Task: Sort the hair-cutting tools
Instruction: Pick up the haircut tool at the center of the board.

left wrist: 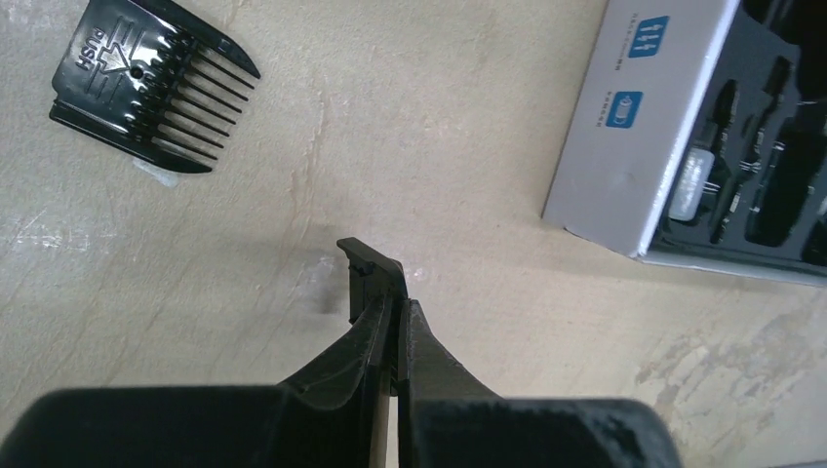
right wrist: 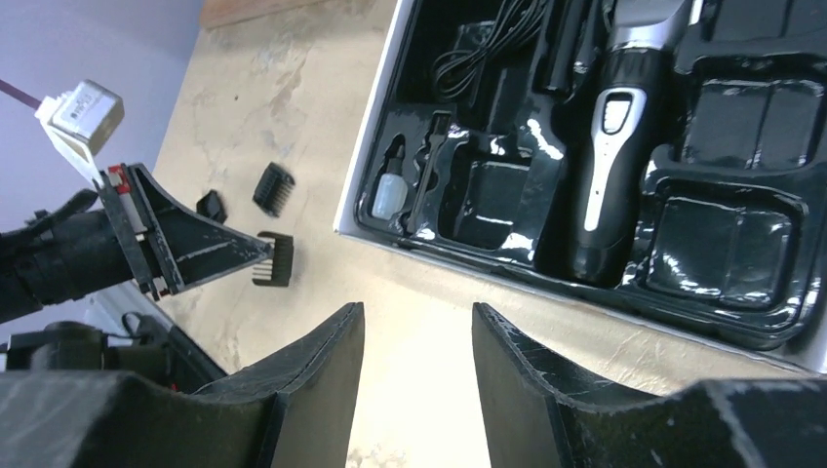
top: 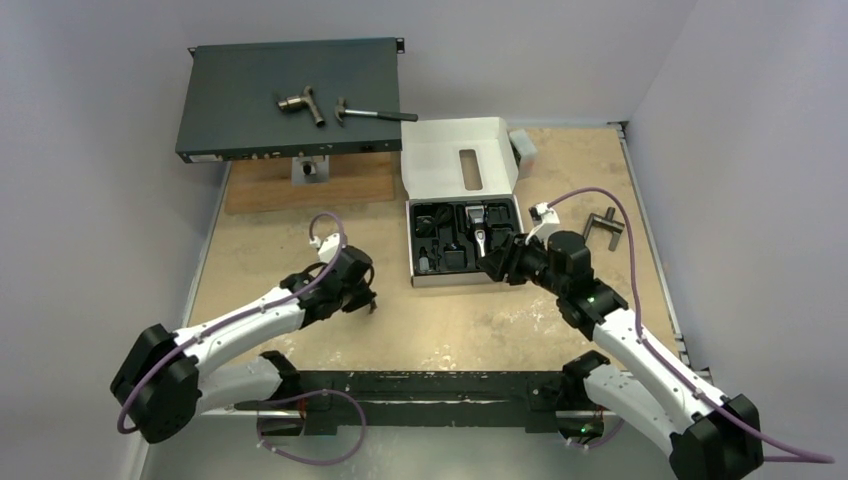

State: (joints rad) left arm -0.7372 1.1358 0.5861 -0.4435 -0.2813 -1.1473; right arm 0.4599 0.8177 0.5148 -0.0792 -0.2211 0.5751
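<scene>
- The left gripper [left wrist: 398, 297] has its black fingers [left wrist: 346, 356] pressed together on a small black plastic comb attachment [left wrist: 369, 265], pinched at their very tips just above the beige tabletop [left wrist: 468, 117].
- The right gripper [right wrist: 417, 314] holds nothing. Its fingers [right wrist: 317, 356] stand apart with bare table between them, at the near edge of the box.
- From the pinched comb, the white cardboard box [left wrist: 614, 146] lies toward the robot's right and a little farther out, near but apart. The coming move, as I judge it, is a carry that way and a release into a free recess.
- The pinched piece shows edge-on from the left wrist, so I cannot tell which way its teeth run.
- The right arm is nearer the box, but the left arm has the piece.
- Inside the box, a glossy black moulded tray [right wrist: 727, 244] holds the slim black-and-silver hair clipper [right wrist: 610, 166], lying lengthwise in the middle channel.
- To the clipper's left are a small clear bottle [right wrist: 387, 195], a thin black brush [right wrist: 426, 185] and a coiled black cord [right wrist: 488, 49].
- The square recesses on the clipper's other side look unfilled.
- Loose on the table, a second black ribbed comb attachment [left wrist: 146, 88] lies near the left gripper, with a smaller black piece [right wrist: 211, 205] just beside it.
</scene>
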